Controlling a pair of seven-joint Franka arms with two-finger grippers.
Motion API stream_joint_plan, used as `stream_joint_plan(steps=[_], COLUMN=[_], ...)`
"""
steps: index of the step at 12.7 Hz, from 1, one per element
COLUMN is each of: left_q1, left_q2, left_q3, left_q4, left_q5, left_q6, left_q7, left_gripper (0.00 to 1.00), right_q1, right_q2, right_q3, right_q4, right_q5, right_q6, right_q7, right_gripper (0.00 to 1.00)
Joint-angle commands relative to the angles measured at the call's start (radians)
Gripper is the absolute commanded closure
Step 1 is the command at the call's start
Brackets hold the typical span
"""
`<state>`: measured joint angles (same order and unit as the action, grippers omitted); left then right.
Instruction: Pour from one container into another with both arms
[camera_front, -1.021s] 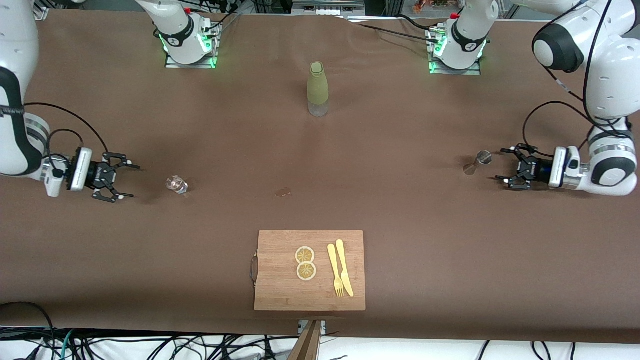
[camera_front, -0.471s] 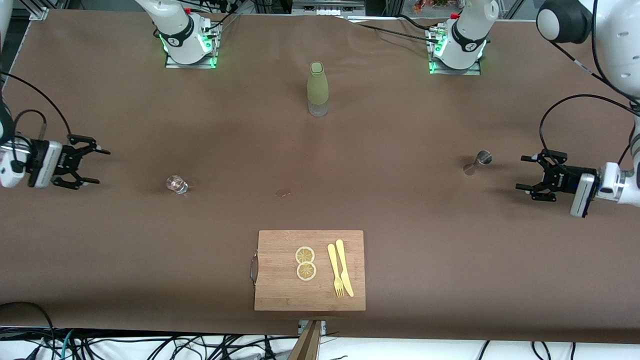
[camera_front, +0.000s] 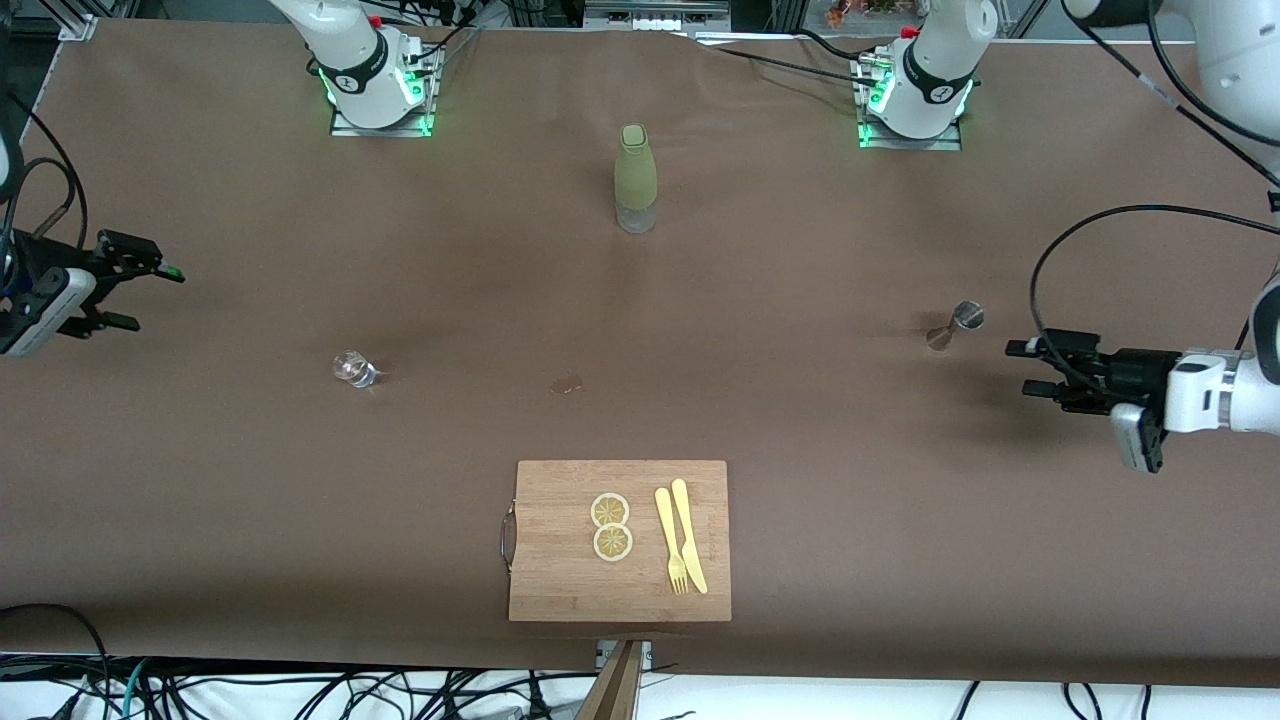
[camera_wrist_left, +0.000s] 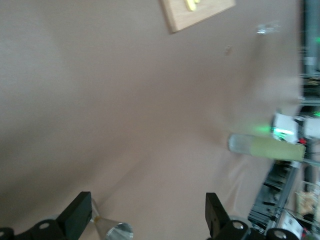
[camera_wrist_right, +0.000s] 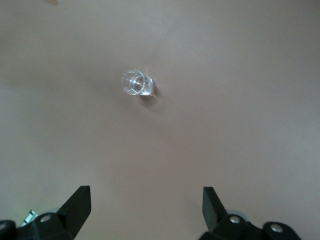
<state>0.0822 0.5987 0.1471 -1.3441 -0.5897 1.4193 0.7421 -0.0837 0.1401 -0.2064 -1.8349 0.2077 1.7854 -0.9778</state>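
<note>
A small clear glass (camera_front: 352, 369) stands on the brown table toward the right arm's end, also seen in the right wrist view (camera_wrist_right: 135, 82). My right gripper (camera_front: 150, 297) hangs open and empty over the table's end, well apart from the glass; its fingers (camera_wrist_right: 77, 205) frame bare table. A metal jigger (camera_front: 955, 325) stands toward the left arm's end. My left gripper (camera_front: 1025, 368) is open and empty beside the jigger, a short gap away. In the left wrist view the jigger (camera_wrist_left: 112, 231) sits close to one finger (camera_wrist_left: 80, 220).
A green bottle (camera_front: 635, 178) stands upright mid-table near the bases. A wooden cutting board (camera_front: 560, 580) near the front edge carries two lemon slices (camera_front: 611, 526), a yellow fork (camera_front: 669, 540) and knife (camera_front: 689, 535). A small stain (camera_front: 566, 384) marks the middle.
Both grippers have drawn back from their containers toward the table's ends, still open. The left wrist has rolled its fingers onto their side. Glass and jigger have not moved.
</note>
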Motion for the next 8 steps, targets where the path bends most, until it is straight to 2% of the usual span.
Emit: stream_joint_plan(steps=[1,2,4,7,8], left_q1=[-0.013,-0.015,-0.007,-0.007,-0.009], left_q2=[-0.118,-0.149,-0.201,-0.302,-0.333], left_q3=[-0.107,-0.116,-0.118,-0.121,-0.123], left_q4=[0.029,0.042,0.042,0.040,0.040], left_q5=[0.237,0.313,0.384,0.540,0.550], left_q6=[0.033,0.033,0.038,0.036,0.027], left_q7=[-0.176,-0.176,-0.175,-0.203,-0.292], left_gripper=[0.00,0.00,0.00,0.00,0.00], right_q1=[0.050,0.061,0.061,0.061,0.061], right_q2=[-0.101,-0.114,-0.135,-0.149,-0.148], right_q3=[0.004,0.016,0.068,0.180,0.203], right_q4=[-0.027,-0.024,-0.024,0.017,0.066], right_q5=[-0.152,-0.204,-0.247,-0.284,-0.278], right_q6=[-0.030,-0.047,-0.092,-0.164,-0.217], right_q7=[0.263,0.359,0.605,0.954,1.002], right_gripper=[0.01,0.01,0.01,0.01,0.01])
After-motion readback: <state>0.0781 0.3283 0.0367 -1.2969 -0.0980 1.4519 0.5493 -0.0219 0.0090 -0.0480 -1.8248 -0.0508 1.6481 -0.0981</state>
